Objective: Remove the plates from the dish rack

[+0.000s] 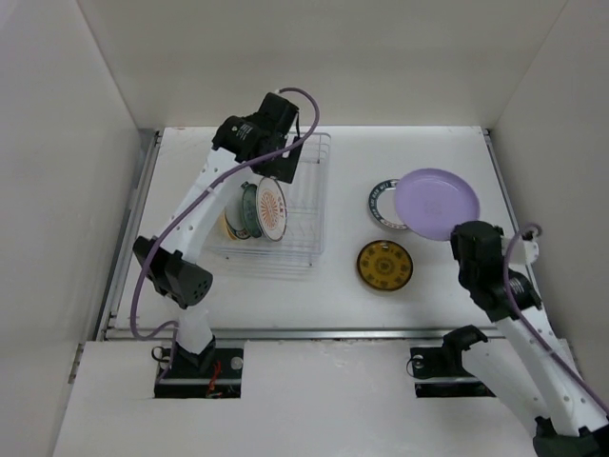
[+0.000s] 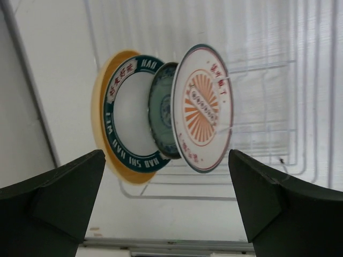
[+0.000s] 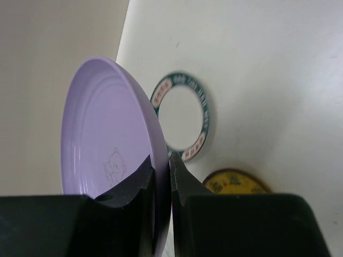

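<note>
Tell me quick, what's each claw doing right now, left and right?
Left claw: open, holding nothing, facing the plates in the dish rack.
Right claw: closed on the rim of the lavender plate.

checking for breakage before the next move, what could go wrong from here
The right tool pinches the lavender plate only at its rim; it could pivot or slip onto the green-rimmed plate on the table below.
The open left tool hangs over closely packed plates in the dish rack; closing could catch two or tip the red-marked plate.
</note>
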Controlling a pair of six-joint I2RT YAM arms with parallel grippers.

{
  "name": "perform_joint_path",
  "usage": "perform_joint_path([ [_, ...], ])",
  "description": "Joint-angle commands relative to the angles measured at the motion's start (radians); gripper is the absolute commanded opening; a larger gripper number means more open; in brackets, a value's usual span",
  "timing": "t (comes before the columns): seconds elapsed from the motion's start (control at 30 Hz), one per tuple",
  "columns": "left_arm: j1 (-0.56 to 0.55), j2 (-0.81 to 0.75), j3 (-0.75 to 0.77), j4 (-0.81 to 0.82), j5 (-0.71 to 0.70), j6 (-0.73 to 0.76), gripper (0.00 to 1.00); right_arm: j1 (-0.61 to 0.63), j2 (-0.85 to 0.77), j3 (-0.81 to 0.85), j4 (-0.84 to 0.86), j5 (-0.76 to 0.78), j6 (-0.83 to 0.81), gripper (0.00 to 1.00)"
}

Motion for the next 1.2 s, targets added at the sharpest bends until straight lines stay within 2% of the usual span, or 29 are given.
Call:
perform_joint_path([
  [0.0,0.0,-0.006,-0.091,0.012,-0.164,-0.011,1.0,-0.011,-0.097,-0.06,-0.27,0.289,0.356,0.0],
  [0.07,0.0,0.026,-0.113,0.001,-0.175,-0.011,0.96,-0.02,-0.158,-0.14,-0.284,0.298,0.414,0.0],
  [0.13,0.0,0.044,-0.122,-0.01,-0.156,0.0,0.91,-0.02,-0.182,-0.221,-0.301,0.266,0.594,0.0],
  [0.17,0.0,0.056,-0.122,-0.01,-0.146,0.0,0.91,-0.02,-0.191,-0.244,-0.301,0.249,0.596,0.0],
  [0.27,0.0,0.066,-0.122,-0.019,-0.113,0.0,0.85,-0.02,-0.191,-0.318,-0.301,0.191,0.73,0.0],
  [0.47,0.0,0.066,-0.113,-0.019,-0.093,0.009,0.84,-0.02,-0.062,-0.338,-0.301,0.18,0.822,0.0],
  [0.6,0.0,0.057,-0.113,-0.019,-0.093,0.018,0.84,-0.02,0.076,-0.294,-0.301,0.209,0.867,0.0],
  [0.77,0.0,0.057,-0.113,-0.019,-0.093,0.019,0.84,-0.031,0.266,-0.212,-0.306,0.163,0.944,0.24],
  [0.87,0.0,0.057,-0.113,-0.019,-0.093,0.019,0.84,-0.042,0.344,-0.198,-0.306,0.116,0.953,0.34],
  [0.9,0.0,0.057,-0.113,-0.019,-0.093,0.019,0.84,-0.042,0.357,-0.198,-0.306,0.104,0.962,0.41],
  [1.0,0.0,0.057,-0.113,-0.019,-0.093,0.028,0.84,-0.051,0.366,-0.198,-0.326,0.073,0.962,0.5],
  [1.17,0.0,0.057,-0.122,-0.019,-0.082,0.028,0.84,-0.051,0.344,-0.198,-0.361,0.083,0.962,0.61],
])
